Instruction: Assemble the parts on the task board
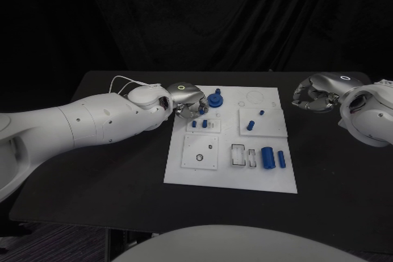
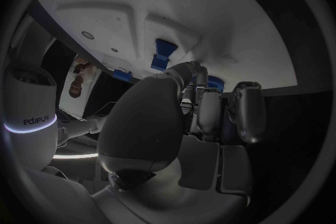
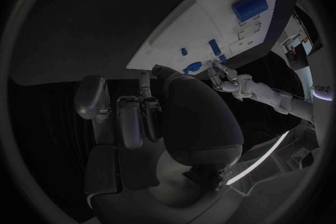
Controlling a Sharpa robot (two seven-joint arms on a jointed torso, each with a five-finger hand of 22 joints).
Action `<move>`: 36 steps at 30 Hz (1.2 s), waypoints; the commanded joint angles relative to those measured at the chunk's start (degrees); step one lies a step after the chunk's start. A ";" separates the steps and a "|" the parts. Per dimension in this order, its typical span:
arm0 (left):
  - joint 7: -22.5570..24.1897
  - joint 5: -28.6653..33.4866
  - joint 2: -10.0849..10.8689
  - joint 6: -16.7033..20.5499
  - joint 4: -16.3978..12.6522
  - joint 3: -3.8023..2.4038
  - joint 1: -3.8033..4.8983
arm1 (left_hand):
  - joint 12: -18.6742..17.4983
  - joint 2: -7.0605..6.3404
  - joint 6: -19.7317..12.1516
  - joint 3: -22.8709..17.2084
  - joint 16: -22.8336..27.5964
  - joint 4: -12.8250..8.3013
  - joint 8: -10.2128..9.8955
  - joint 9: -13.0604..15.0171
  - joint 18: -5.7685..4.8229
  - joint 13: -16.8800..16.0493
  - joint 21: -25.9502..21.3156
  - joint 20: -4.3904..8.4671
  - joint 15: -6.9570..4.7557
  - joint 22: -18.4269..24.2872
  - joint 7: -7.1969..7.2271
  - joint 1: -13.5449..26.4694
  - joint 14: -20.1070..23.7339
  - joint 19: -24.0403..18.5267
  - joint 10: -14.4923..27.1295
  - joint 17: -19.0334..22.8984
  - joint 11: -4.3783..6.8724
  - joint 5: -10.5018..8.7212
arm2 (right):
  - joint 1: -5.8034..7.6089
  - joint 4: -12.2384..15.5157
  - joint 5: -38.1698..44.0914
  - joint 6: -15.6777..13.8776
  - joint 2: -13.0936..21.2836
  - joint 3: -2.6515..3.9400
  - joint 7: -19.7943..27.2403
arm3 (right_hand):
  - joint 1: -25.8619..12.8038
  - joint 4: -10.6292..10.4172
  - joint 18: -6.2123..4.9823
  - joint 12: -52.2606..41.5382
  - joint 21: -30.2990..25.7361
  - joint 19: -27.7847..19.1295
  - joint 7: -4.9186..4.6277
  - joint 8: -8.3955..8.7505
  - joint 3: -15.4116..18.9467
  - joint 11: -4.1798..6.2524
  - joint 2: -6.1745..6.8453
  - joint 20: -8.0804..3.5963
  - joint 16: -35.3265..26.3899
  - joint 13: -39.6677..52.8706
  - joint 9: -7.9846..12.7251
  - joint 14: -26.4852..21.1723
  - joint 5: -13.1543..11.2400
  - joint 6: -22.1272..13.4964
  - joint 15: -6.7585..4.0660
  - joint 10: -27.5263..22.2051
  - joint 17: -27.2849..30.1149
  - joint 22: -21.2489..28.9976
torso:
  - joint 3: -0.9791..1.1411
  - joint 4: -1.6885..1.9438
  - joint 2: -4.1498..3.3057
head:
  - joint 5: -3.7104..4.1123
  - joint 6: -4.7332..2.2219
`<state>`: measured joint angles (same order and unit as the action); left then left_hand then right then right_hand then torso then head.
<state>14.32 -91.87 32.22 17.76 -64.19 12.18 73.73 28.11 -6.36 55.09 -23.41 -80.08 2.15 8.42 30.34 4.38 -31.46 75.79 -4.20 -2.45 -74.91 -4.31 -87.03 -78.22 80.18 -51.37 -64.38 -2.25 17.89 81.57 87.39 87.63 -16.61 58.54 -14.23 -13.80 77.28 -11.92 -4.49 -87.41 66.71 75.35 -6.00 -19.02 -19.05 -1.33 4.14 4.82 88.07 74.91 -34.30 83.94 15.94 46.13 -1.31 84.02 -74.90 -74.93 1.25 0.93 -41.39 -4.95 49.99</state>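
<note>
Head view: left silver hand [image 1: 187, 98] at white plastic task board [image 1: 231, 171] far-left corner, grip unclear; right silver hand [image 1: 318, 94] curled, empty. Advice: seat small blue round part [image 1: 215, 98] squarely, slowly.

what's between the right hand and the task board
Only bare black table. In the head view the right hand hovers off the board's right edge, and no part lies in that gap.

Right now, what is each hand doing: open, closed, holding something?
Left hand: at the board's edge by the blue parts; cannot tell whether it holds anything.
Right hand: off the board, fingers curled in, holding nothing.
</note>
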 commanded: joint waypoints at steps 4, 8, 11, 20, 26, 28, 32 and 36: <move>-0.47 -0.11 -0.31 -2.02 0.34 -0.02 -0.10 | -0.33 0.06 0.24 0.17 0.38 0.44 -0.03 0.09 -0.62 -0.07 -0.42 0.03 0.24 -10.08 -0.04 0.81 0.29 -0.50 -0.41 0.33 0.13 -0.13 | -0.11 0.00 0.17 0.54 -0.06 0.04 -0.93 | 0.20 0.36 -0.87 0.32 -0.30 -0.27 0.08 0.18 0.07 0.06 -0.29 -0.06 -0.32 12.10 0.05 3.97 0.30 0.40 -0.41 1.10 -12.20 -7.83 | 0.04 -0.08 0.01 | -0.10 0.01; -0.62 -0.11 -0.43 -2.24 0.59 -0.02 -0.10 | -0.36 0.09 0.24 0.21 0.46 0.51 -0.07 0.09 -0.59 -0.07 -0.55 0.02 0.25 -10.04 -0.04 0.94 0.37 -0.58 -0.43 0.48 0.13 -0.14 | -0.12 -0.01 0.17 0.60 -0.07 0.04 -0.93 | 0.20 0.36 -0.87 0.32 -0.30 -0.27 0.08 0.18 0.07 0.06 -0.29 -0.06 -0.32 12.10 0.05 3.97 0.30 0.40 -0.41 1.10 -12.20 -7.83 | 0.04 -0.08 0.00 | -0.07 0.01; -0.71 -0.11 -0.51 -2.36 0.77 -0.02 -0.10 | -0.38 0.10 0.24 0.23 0.52 0.54 -0.09 0.09 -0.59 -0.07 -0.57 0.01 0.26 -10.04 -0.04 0.99 0.44 -0.59 -0.45 0.62 0.12 -0.15 | -0.12 -0.03 0.17 0.67 -0.07 0.04 -0.94 | 0.20 0.36 -0.87 0.32 -0.30 -0.27 0.08 0.18 0.07 0.06 -0.29 -0.06 -0.32 12.10 0.05 3.97 0.30 0.40 -0.41 1.10 -12.20 -7.83 | 0.03 -0.07 0.00 | -0.05 0.01; -0.97 -0.11 -0.76 -2.77 1.17 -0.02 -0.10 | -0.40 0.15 0.23 0.24 0.68 0.59 -0.13 0.10 -0.54 -0.07 -0.76 0.00 0.26 -9.98 -0.04 1.09 0.60 -0.72 -0.49 0.94 0.13 -0.15 | -0.13 -0.08 0.17 0.94 -0.15 0.04 -0.93 | 0.22 0.42 -0.88 0.30 -0.37 -0.28 0.07 0.18 0.03 0.05 -0.33 -0.06 -0.35 12.12 0.06 3.95 0.30 0.41 -0.40 1.15 -12.16 -7.82 | 0.02 0.00 0.01 | -0.05 0.01; -1.06 -0.11 -0.74 -3.01 1.27 -0.02 -0.10 | -0.57 -0.01 -0.07 0.37 0.88 0.59 -0.41 0.04 -0.48 -0.05 -1.07 -0.03 0.29 -9.88 0.09 1.31 0.79 -0.92 -0.49 1.24 0.11 -0.38 | -0.14 -0.10 0.17 0.93 -0.16 0.04 -0.92 | 0.22 0.42 -0.88 0.30 -0.37 -0.28 0.07 0.18 0.03 0.05 -0.33 -0.06 -0.35 12.12 0.06 3.95 0.30 0.41 -0.40 1.15 -12.16 -7.82 | 0.01 -0.01 0.00 | -0.05 0.01; -1.11 -0.11 -0.69 -2.94 1.29 -0.02 -0.10 | -0.74 -0.12 -0.51 0.41 0.94 0.55 -0.75 -0.05 -0.47 -0.02 -1.17 -0.06 0.32 -9.86 0.21 1.39 0.84 -0.98 -0.46 1.29 0.07 -0.75 | -0.15 -0.09 0.17 0.93 -0.13 0.04 -0.92 | 0.22 0.42 -0.88 0.30 -0.37 -0.28 0.07 0.18 0.03 0.05 -0.33 -0.06 -0.35 12.12 0.06 3.95 0.30 0.41 -0.40 1.15 -12.16 -7.82 | 0.01 0.01 -0.01 | -0.04 0.01; -1.26 -0.11 -0.53 -2.54 1.33 -0.02 -0.10 | -1.58 -0.66 -3.70 0.44 1.15 0.48 -2.90 -0.82 -0.41 0.19 -1.75 -0.28 0.67 -9.72 0.87 1.62 1.05 -1.29 -0.03 1.60 -0.36 -3.11 | -0.15 -0.07 0.17 0.91 -0.05 0.04 -0.93 | 0.22 0.42 -0.88 0.30 -0.37 -0.28 0.07 0.18 0.03 0.05 -0.33 -0.06 -0.35 12.12 0.06 3.95 0.30 0.41 -0.40 1.15 -12.16 -7.82 | 0.02 0.01 -0.01 | 0.01 0.01; -1.40 -0.11 -0.33 -1.92 1.37 -0.02 -0.10 | -2.79 -1.49 -8.64 0.45 1.39 0.49 -4.93 -2.32 -0.33 0.46 -2.35 -0.70 1.10 -9.62 2.17 1.45 1.35 -1.50 0.99 2.06 -0.85 -5.93 | -0.15 -0.05 0.17 0.88 0.00 0.04 -0.95 | 0.28 0.51 -0.90 0.39 -0.47 -0.31 0.11 0.16 -0.03 0.07 -0.38 -0.06 -0.38 12.02 0.07 3.92 0.30 0.45 -0.41 1.00 -12.12 -7.80 | 0.02 0.01 0.00 | -0.01 0.01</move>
<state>13.19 -91.85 31.84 15.72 -62.88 12.16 73.73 25.52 -7.45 46.81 -23.02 -78.89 2.54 3.64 28.13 4.38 -31.13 73.77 -4.81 -1.42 -74.91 -2.24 -85.56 -77.19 78.92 -50.55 -62.36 -3.06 12.12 81.55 87.30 87.63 -15.99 58.45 -14.23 -13.85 77.28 -11.76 -4.49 -87.41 66.44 75.35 -6.00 -19.02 -19.21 -1.32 4.14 4.82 88.07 74.91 -34.31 83.94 15.94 46.13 -1.31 84.02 -74.91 -74.91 1.27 0.94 -41.39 -4.95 49.99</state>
